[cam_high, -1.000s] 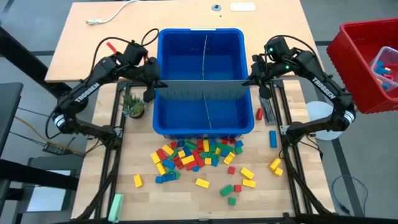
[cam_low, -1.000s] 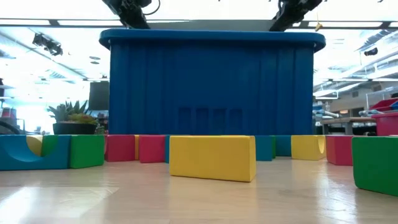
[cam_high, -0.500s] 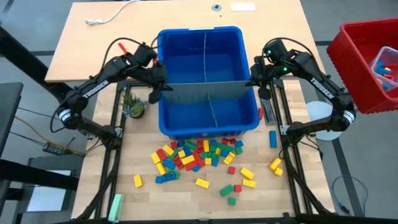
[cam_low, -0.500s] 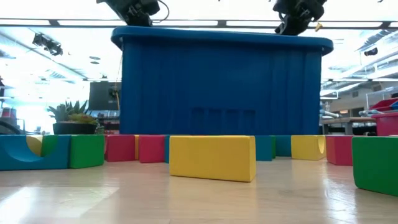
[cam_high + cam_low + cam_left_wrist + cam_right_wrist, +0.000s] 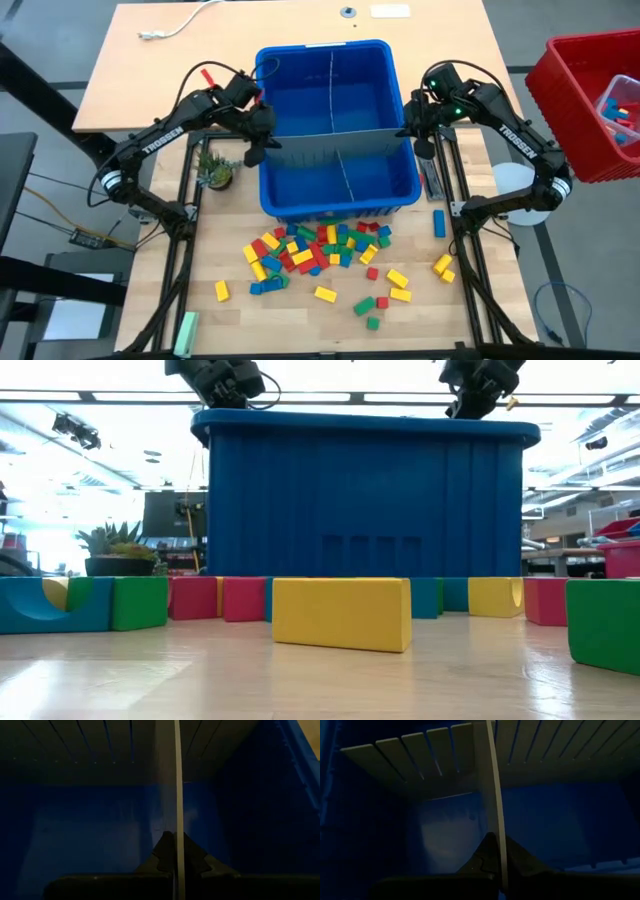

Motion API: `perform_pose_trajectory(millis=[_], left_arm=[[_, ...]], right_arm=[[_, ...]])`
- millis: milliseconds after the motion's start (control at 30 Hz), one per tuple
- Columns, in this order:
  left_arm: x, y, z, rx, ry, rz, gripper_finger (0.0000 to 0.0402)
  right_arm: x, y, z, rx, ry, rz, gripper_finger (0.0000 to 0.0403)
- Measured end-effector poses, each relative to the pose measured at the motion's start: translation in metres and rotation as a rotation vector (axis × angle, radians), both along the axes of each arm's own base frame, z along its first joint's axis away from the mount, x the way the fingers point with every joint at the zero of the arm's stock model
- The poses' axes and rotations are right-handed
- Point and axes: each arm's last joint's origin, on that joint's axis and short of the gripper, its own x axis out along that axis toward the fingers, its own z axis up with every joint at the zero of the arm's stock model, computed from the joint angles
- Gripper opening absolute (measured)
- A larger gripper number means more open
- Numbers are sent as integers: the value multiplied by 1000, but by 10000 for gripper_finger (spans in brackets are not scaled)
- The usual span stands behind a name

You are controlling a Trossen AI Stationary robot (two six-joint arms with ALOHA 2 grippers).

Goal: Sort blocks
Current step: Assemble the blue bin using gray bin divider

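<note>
Here both grippers, left [image 5: 258, 150] and right [image 5: 424, 140], pinch the grey divider [image 5: 335, 143] across the bin [image 5: 340, 200]. If either slips, the bin could twist and plough into the blocks [image 5: 315, 250] just beside it.

Both arms are extended inward. The left gripper [image 5: 262, 140] is positioned at 9 o'clock, the right gripper [image 5: 413, 125] at 3 o'clock; both are clamped closed.
</note>
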Motion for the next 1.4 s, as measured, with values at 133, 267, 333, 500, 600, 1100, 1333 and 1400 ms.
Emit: perform_pose_trajectory(millis=[133, 267, 333, 500, 600, 1100, 1333, 1400], left_arm=[[0, 0, 0, -4, -2, 6, 12], [1, 0, 0, -13, -6, 5, 12], [1, 0, 0, -13, -8, 4, 12], [1, 0, -1, -20, -9, 5, 12], [1, 0, -1, -21, -8, 8, 12], [1, 1, -1, -19, -8, 13, 12], [2, 1, 0, -12, -17, 14, 12], [2, 1, 0, -13, -17, 14, 12]], right_arm=[[0, 0, 0, 40, -8, -47, 3], [0, 0, 0, 48, -7, -67, 15], [0, -2, 0, 31, -2, -106, 24], [-1, -3, 4, -11, -6, -155, 57], [-3, -1, 12, -47, -23, -167, 80], [-18, 19, 62, -105, -252, -142, 121], [-4, 35, 48, 124, -261, -28, 107], [5, 43, 42, 198, -254, 15, 102]])
